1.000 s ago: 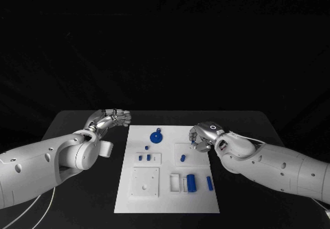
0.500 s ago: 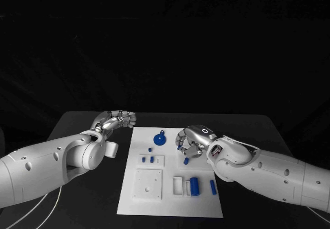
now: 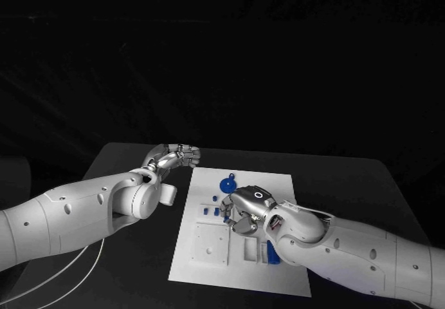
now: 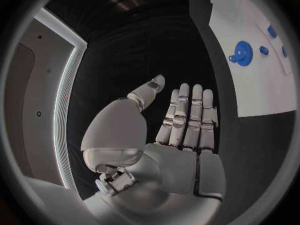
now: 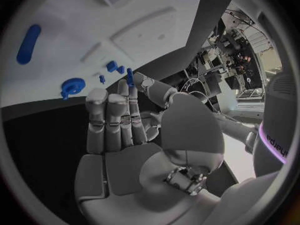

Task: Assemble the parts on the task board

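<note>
The white task board (image 3: 278, 187) lies in the middle of the black table. My right hand (image 3: 243, 210) hovers over the board's middle and pinches a small blue peg (image 5: 130, 77) between thumb and a fingertip. A round blue part (image 3: 226, 185) lies near the board's far end. Two short blue pegs (image 3: 208, 209) stand in a low block just left of my right hand. A long blue part (image 3: 270, 255) near the board's front is half hidden by my right forearm. My left hand (image 3: 176, 156) hangs over the table off the board's far left corner, holding nothing, its fingers (image 4: 187, 115) partly bent.
A square white plate (image 3: 211, 243) and a slotted white block (image 3: 249, 248) sit on the board's near half. Black table (image 3: 130, 167) borders the board on both sides. A pale cable (image 3: 65, 273) trails beneath my left arm.
My right hand has moved from the board's right side to above its middle, carrying the peg. The left hand stays off the far left corner. The camera has shifted.
</note>
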You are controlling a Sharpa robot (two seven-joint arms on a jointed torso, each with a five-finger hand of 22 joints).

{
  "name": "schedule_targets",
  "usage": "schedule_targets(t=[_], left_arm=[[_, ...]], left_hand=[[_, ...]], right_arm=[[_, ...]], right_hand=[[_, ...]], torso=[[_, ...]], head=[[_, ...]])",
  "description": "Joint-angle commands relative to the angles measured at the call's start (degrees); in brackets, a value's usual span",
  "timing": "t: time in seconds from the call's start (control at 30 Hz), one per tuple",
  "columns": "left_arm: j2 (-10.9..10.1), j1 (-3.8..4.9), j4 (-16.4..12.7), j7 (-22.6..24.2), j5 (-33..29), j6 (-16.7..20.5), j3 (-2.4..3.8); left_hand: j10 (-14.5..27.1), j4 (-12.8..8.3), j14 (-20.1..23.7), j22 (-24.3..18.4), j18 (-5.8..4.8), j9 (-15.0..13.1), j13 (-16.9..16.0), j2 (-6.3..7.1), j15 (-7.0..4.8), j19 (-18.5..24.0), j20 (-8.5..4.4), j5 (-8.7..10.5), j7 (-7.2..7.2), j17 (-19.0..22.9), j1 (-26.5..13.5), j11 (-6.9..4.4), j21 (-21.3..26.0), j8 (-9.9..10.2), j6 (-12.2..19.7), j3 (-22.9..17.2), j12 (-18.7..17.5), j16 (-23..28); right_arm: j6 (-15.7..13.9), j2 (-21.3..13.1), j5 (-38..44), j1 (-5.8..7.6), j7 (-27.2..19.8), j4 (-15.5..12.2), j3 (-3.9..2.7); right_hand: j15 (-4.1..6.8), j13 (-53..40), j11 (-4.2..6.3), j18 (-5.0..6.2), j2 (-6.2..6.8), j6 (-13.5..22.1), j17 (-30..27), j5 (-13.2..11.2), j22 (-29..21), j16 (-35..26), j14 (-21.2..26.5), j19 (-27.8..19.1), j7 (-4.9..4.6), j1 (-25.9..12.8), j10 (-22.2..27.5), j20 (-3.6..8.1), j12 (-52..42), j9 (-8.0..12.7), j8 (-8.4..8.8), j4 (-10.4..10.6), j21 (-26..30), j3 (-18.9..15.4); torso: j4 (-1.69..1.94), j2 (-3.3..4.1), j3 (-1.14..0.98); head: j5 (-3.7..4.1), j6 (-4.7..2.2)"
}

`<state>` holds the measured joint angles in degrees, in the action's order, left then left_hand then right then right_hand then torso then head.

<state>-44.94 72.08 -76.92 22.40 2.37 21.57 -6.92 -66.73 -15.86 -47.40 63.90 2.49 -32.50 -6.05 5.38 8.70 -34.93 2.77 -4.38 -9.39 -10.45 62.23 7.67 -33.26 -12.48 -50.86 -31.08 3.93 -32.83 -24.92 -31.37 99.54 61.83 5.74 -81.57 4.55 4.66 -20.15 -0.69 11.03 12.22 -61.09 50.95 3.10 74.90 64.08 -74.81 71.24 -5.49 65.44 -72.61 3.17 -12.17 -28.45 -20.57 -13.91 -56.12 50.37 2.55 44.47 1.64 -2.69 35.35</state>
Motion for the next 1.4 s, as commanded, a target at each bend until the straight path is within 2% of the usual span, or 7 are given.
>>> schedule_targets(t=[0.03,0.3,0.43,0.5,0.77,1.03,1.4], left_arm=[[0.4,0.07,-0.1,0.7,-0.5,0.3,0.06],[0.9,0.08,-0.1,0.6,-0.5,0.3,0.06],[1.0,0.08,-0.2,0.6,-0.5,0.3,0.06],[1.0,0.08,-0.2,0.6,-0.5,0.2,0.06],[1.2,0.07,0.0,0.6,-0.5,0.1,0.06],[1.2,0.07,0.0,0.6,-0.5,0.1,0.06],[1.2,0.07,0.0,0.6,-0.5,0.0,0.06]], left_hand=[[0.0,0.0,-0.1,0.1,1.11,0.1,0.1,-0.42,0.19,-0.1,0.27,0.07,-0.12,-0.1,-0.2,0.24,0.3,-0.2,0.2,0.4,0.2,0.3],[0.0,0.0,-0.1,0.1,1.14,0.1,0.1,-0.41,0.19,-0.1,0.28,0.07,-0.12,-0.1,-0.2,0.23,0.3,-0.2,0.2,0.4,0.2,0.3],[0.0,0.0,-0.1,0.1,1.15,0.1,0.1,-0.42,0.19,-0.1,0.28,0.07,-0.11,-0.1,-0.2,0.23,0.3,-0.2,0.2,0.4,0.2,0.4],[0.0,0.0,-0.1,0.1,1.15,0.1,0.1,-0.41,0.19,-0.1,0.29,0.07,-0.12,-0.1,-0.2,0.23,0.3,-0.2,0.2,0.4,0.2,0.4],[0.0,0.0,-0.1,0.1,1.16,0.1,0.1,-0.41,0.2,-0.1,0.3,0.08,-0.12,-0.1,-0.2,0.24,0.3,-0.3,0.2,0.4,0.2,0.4],[0.0,0.1,-0.1,0.1,1.18,0.1,0.2,-0.4,0.21,-0.1,0.31,0.08,-0.13,-0.1,-0.2,0.25,0.4,-0.3,0.2,0.4,0.2,0.5],[0.0,0.1,-0.1,0.1,1.2,0.2,0.2,-0.4,0.22,-0.1,0.33,0.09,-0.14,-0.2,-0.3,0.26,0.4,-0.3,0.3,0.4,0.2,0.6]], right_arm=[[2.1,0.7,4.2,-0.78,0.2,0.4,0.42],[2.0,2.7,6.1,-2.07,1.0,2.3,1.8],[1.6,3.1,6.9,-2.61,1.6,3.0,2.04],[1.6,3.3,6.9,-2.87,1.6,3.1,2.14],[1.5,3.8,7.2,-3.45,1.8,3.8,2.29],[1.2,4.0,7.4,-3.49,1.9,4.2,2.39],[-1.3,4.2,8.8,-3.74,3.9,4.6,2.45]], right_hand=[[0.51,-0.1,-0.5,3.97,-0.47,-0.3,-0.1,0.3,1.1,0.1,0.0,0.1,0.01,0.1,-3.3,0.48,0.3,-0.1,-0.14,-0.2,-0.3,0.4],[0.51,-0.1,-0.5,3.97,-0.53,-0.3,-0.1,0.3,1.1,0.1,0.0,0.1,0.0,0.1,-3.3,0.51,0.3,-0.1,-0.12,-0.2,-0.3,0.4],[0.51,-0.1,-0.5,3.97,-0.55,-0.3,-0.1,0.3,1.1,0.0,0.0,0.1,0.01,0.1,-3.3,0.52,0.4,-0.1,-0.12,-0.3,-0.3,0.4],[0.51,-0.1,-0.5,3.97,-0.55,-0.3,-0.1,0.3,1.1,0.0,0.0,0.1,0.01,0.1,-3.3,0.52,0.4,-0.1,-0.12,-0.3,-0.3,0.4],[0.51,-0.1,-0.49,3.97,-0.57,-0.3,-0.2,0.3,1.1,0.0,-0.1,0.1,0.01,0.1,-3.3,0.54,0.4,-0.1,-0.11,-0.3,-0.3,0.4],[0.51,-0.2,-0.49,3.97,-0.6,-0.3,-0.2,0.3,1.1,0.0,-0.1,0.1,0.01,0.1,-3.3,0.56,0.4,-0.1,-0.1,-0.4,-0.3,0.4],[0.53,-0.2,-0.48,3.97,-0.58,-0.4,-0.2,0.3,1.1,0.0,-0.1,0.2,0.04,0.1,-3.4,0.6,0.4,-0.1,-0.11,-0.5,-0.4,0.5]], torso=[[0.07,0.1,-0.02],[0.04,0.12,-0.15],[0.08,0.14,-0.17],[0.05,0.15,-0.17],[0.01,0.08,-0.2],[-0.07,0.11,-0.16],[0.0,0.13,-0.12]], head=[[-0.63,0.29],[-1.46,0.91],[-1.43,0.93],[-1.67,1.09],[-2.22,1.48],[-2.4,1.6],[-2.36,1.66]])
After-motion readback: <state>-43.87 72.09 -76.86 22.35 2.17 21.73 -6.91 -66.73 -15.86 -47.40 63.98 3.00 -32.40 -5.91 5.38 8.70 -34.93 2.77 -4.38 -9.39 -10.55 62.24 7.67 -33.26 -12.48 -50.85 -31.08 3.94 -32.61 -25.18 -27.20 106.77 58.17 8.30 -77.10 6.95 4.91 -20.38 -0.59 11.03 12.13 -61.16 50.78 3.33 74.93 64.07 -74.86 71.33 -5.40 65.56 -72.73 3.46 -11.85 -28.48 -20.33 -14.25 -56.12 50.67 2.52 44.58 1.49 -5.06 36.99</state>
